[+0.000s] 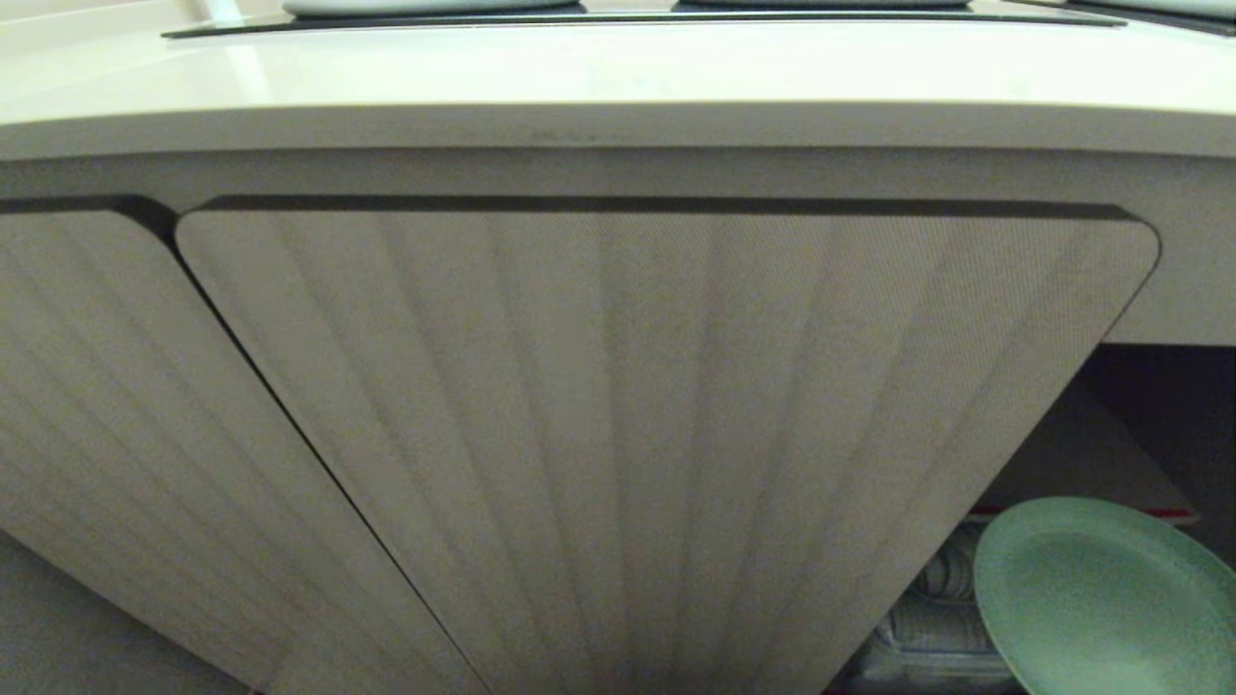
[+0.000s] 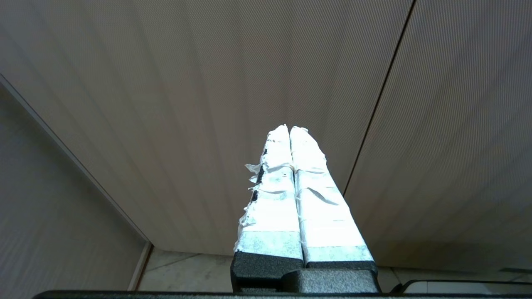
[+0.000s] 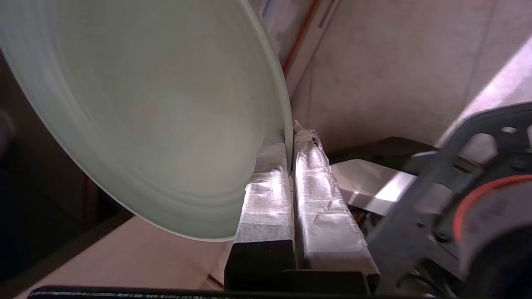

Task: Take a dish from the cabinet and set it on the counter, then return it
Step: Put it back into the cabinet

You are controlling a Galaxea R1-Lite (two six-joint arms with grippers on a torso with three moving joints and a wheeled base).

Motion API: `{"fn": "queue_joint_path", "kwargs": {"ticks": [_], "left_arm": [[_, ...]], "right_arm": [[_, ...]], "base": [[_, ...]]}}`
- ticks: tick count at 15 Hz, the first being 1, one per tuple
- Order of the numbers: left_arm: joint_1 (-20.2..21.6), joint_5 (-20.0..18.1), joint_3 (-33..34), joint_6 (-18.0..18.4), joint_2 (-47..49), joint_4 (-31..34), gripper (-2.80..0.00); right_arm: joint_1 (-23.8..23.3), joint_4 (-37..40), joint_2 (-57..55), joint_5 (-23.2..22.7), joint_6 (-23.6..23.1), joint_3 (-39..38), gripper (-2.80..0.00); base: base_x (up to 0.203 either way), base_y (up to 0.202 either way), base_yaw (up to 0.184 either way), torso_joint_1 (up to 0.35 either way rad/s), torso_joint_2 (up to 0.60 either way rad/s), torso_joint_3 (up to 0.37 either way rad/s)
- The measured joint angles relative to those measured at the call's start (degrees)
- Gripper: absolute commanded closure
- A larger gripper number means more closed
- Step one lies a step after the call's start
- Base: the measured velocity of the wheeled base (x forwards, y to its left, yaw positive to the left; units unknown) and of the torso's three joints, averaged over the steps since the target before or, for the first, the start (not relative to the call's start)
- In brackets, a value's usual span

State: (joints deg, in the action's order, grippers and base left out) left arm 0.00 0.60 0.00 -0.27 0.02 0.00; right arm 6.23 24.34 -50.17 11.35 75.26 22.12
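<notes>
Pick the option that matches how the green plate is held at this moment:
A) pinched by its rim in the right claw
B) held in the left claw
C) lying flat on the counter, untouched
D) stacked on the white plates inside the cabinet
A: the right claw is shut on the rim of the green plate, while the left claw is shut on nothing in front of the ribbed cabinet door.

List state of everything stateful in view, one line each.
dish: held by its rim, tilted, at the cabinet opening
right hand: shut on the dish rim
left hand: shut, empty, facing the ribbed doors
middle cabinet door: closed
right cabinet bay: open
</notes>
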Motion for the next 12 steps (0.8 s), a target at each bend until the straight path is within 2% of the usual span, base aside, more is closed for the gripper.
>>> {"fn": "queue_joint_path", "kwargs": {"ticks": [4, 9, 12], "left_arm": [[0.00, -0.05, 0.00, 0.02, 0.00, 0.00, 0.00], [0.00, -0.05, 0.00, 0.02, 0.00, 0.02, 0.00], [0.00, 0.00, 0.00, 0.02, 0.00, 0.00, 0.00]], "right_arm": [[-0.24, -2.94, -3.46, -2.24, 1.17, -0.74, 0.00], [-4.01, -5.47, -7.42, -6.10, 1.48, 0.80, 0.00], [-5.93, -5.89, -9.27, -6.54, 1.36, 2.12, 0.00]], "base": [[0.000, 0.000, 0.000, 0.000, 0.00, 0.000], [0.000, 0.000, 0.000, 0.000, 0.00, 0.000], [0.000, 0.000, 0.000, 0.000, 0.00, 0.000]]}}
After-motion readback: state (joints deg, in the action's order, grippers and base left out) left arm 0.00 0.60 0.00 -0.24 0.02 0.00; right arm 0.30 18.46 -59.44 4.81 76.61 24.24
